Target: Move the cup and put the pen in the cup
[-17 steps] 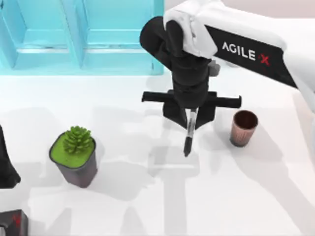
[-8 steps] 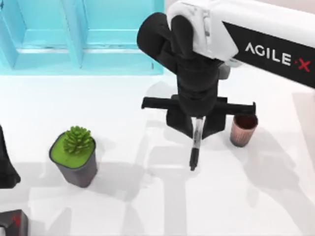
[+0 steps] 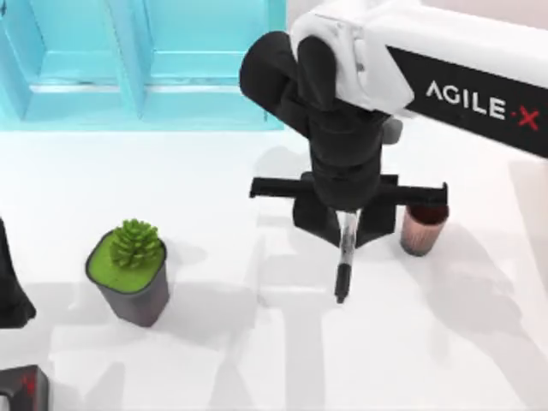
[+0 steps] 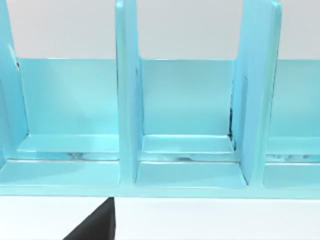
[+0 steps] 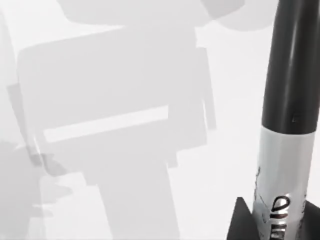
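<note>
My right gripper [image 3: 345,224] hangs over the middle of the table, shut on the pen [image 3: 344,261], a slim black marker with a white-grey label band that points down below the fingers. In the right wrist view the pen [image 5: 286,125] stands close up with its label band nearest the camera, above the white tabletop. The cup [image 3: 421,229], a small copper-toned ribbed tumbler, stands upright on the table just right of the gripper, its rim partly hidden by the gripper's crossbar. My left arm [image 3: 10,291] stays parked at the left edge.
A dark grey pot with a green succulent [image 3: 130,267] stands at the left. A turquoise shelf rack [image 3: 145,60] runs along the back, with the rack [image 4: 180,125] seen close up in the left wrist view. A dark object [image 3: 21,387] sits at the front left corner.
My right gripper has carried the pen rightward and toward the front, closer to the cup. The cup, the pot and the left arm have not moved.
</note>
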